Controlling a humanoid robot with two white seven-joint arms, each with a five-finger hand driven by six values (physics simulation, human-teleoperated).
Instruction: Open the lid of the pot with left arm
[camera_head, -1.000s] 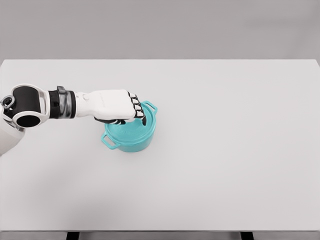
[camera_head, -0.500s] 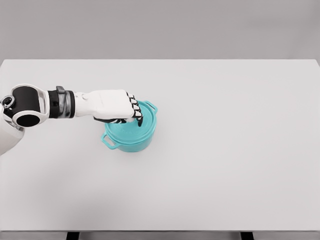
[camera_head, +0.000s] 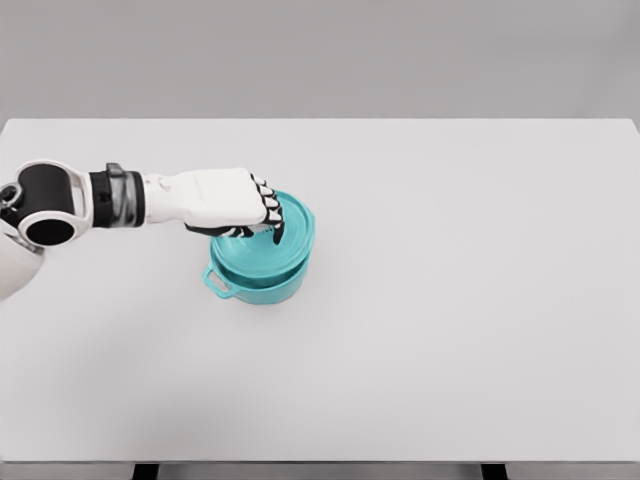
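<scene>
The left hand (camera_head: 232, 205) sits left of the frame's centre, its arm coming in from the left edge. Its fingers (camera_head: 270, 215) are curled downward and closed over the middle of the lid (camera_head: 272, 245), where a knob would be; the knob itself is hidden under the palm, so the exact grip cannot be seen, but the hand looks clenched on the lid and not spread.

The lid is a teal disc just under the hand. It appears raised and shifted toward the upper right compared with the pot (camera_head: 262, 283) below: the lid's rim overhangs the pot's body, and a band of the pot's wall shows beneath it at the lower left, with one handle (camera_head: 218, 283) poking out there. Whether the lid is fully clear of the pot's rim or resting on one edge cannot be told from this view.

The pot stands on the white table (camera_head: 450, 330), left of centre, with nothing else near it.

By my judgement the grasp is made and the lifting is under way. What seems left is to carry the lid clear of the pot and, probably, set it down on the table beside it. The right arm is not in view.
</scene>
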